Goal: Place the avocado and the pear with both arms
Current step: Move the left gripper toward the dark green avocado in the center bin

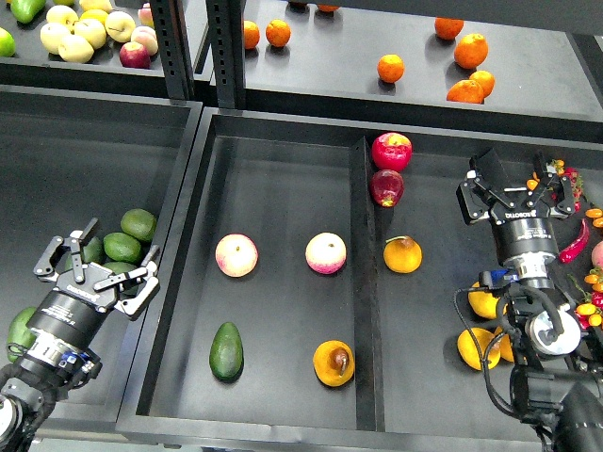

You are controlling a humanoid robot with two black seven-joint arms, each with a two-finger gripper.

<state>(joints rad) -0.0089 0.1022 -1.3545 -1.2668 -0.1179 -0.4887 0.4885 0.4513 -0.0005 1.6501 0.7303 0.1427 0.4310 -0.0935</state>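
Lying in one tray, avocado (pixel 226 351) and pear (pixel 334 363); both jaws wide, empty; right wrist lettering unreadable.

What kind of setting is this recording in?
Likely a mock produce stand or fruit-sorting rig: black shelves with oranges and apples, and a divided tray holding an avocado and pear.

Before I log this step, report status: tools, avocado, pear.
Both tools open, empty: left tool, right tool. Avocado and pear lie in the centre bin, untouched. Nothing in the way.
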